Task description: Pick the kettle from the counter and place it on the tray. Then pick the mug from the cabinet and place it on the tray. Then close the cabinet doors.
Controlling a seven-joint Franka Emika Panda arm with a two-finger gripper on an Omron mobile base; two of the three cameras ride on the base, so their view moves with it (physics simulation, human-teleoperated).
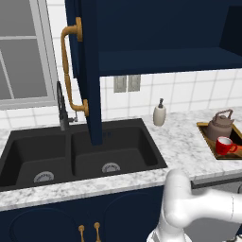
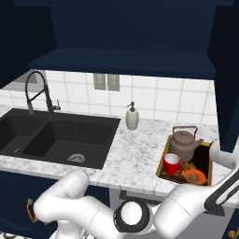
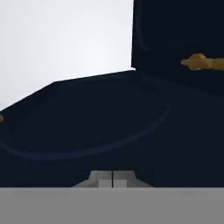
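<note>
Kettle (image 2: pixel 184 144): stood on the tray (image 2: pixel 205 161), at its back end near the wall; handle arched upright, spout towards the right in the right base view.
Mug (image 2: pixel 172 164): sat on the tray in front of the kettle, just beside it, handle pointing right in the right base view.
Tray: lay on the counter (image 2: pixel 135 147), right of the sink (image 1: pixel 80 153); an orange item lay in it beside the mug, too small to make out.
Cabinet (image 2: pixel 126 60): stood open, its dark shelf bare.
Doors: the left door (image 1: pixel 90 71) swung out over the sink, brass handle (image 1: pixel 68 66) facing left; the right door (image 2: pixel 228 79) also stood open.
Soap bottle (image 1: pixel 159 113): stood at the tiled wall, between sink and tray.
Gripper (image 3: pixel 112 179): fingertips pressed together with no gap, nothing between them, facing a navy door panel.
</note>
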